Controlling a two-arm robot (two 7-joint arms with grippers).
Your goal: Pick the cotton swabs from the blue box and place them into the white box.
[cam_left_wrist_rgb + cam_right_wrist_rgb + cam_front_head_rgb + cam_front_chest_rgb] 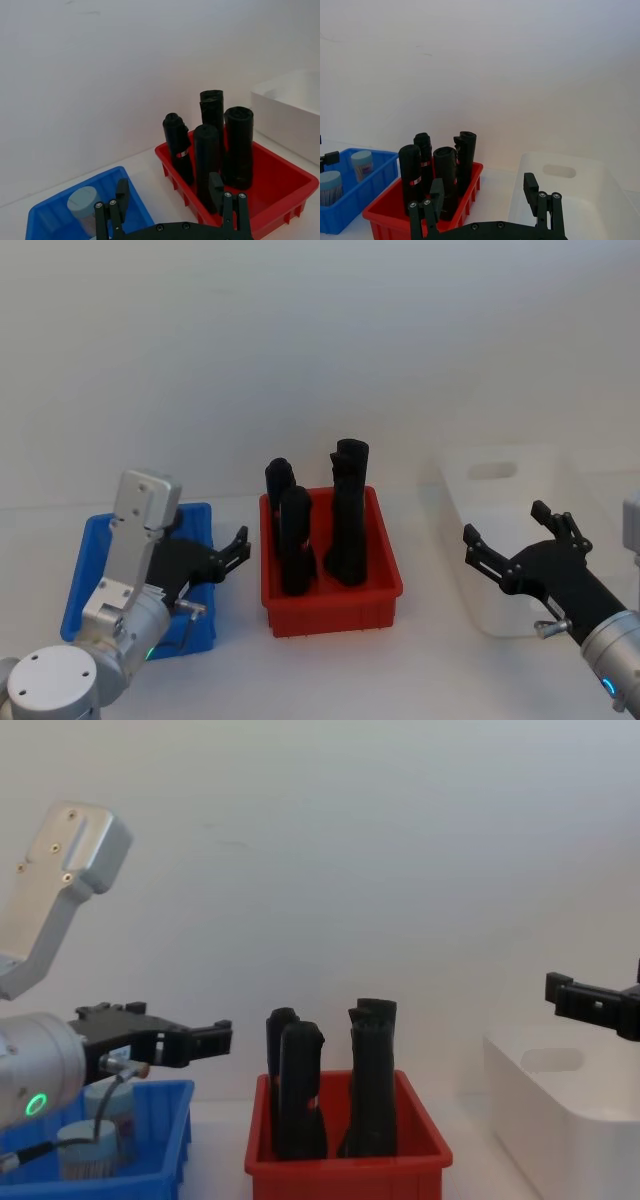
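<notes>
my left claw (169, 192) spread, empty, above blue box (80, 570); cotton swabs (82, 206) probably light, slick hard plastic, pinch jar body below lid; right claw (508, 525) spread too, above white box (455, 500)

The setting looked like a robotics lab or test bench. A plain white tabletop (430, 670) met a bare white wall (320, 340) along its far edge. Three plastic bins stood in a tidy row across it. The blue box (80, 570) was toward the left edge. A red bin (335, 610) in the middle held upright black bar-shaped objects (350, 510). The white box (480, 590) was toward the right edge. Grey metal robot arms stood at the near corners, each with a black end effector. The left end effector (240, 548) was above the blue box and the right end effector (505, 522) near the white box. A green status light (37, 1104) glowed on the left arm.
</notes>
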